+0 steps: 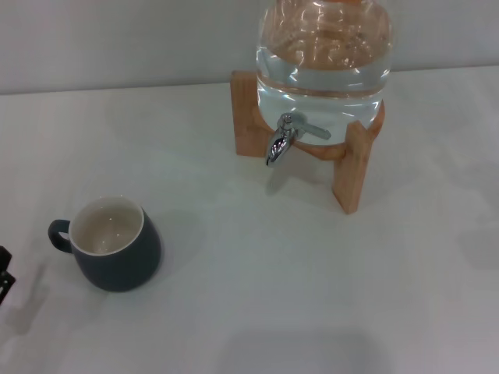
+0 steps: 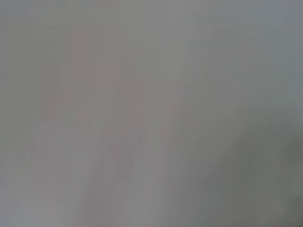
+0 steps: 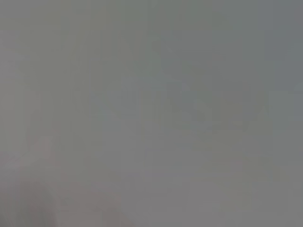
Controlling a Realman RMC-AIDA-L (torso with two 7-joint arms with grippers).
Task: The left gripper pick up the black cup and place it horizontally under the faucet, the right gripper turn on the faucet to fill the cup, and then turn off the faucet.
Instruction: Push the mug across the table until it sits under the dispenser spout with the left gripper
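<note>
In the head view we see the black cup (image 1: pixel 115 248) standing upright on the white table (image 1: pixel 257 312), toward our left side, its cream inside showing and its small loop handle turned out to the left. It sits well apart from the faucet (image 1: pixel 282 140), which points forward and down from the clear water jar (image 1: pixel 323 54), farther back and to the right. The jar rests in a wooden stand (image 1: pixel 347 167), and the faucet's flat lever sticks out toward the right, with bare table beneath the spout.

At the far left edge of the head view only a small black piece of the left gripper (image 1: pixel 5 276) shows, low and near the table, just beside the cup's handle side but not touching it. We cannot tell from this sliver how its fingers stand or whether anything is in them. The right gripper does not appear in the head view at all.

Both wrist views give us only a plain grey blur: no cup, no faucet, no fingers can be made out in either, so everything we can place comes from the head view alone
</note>
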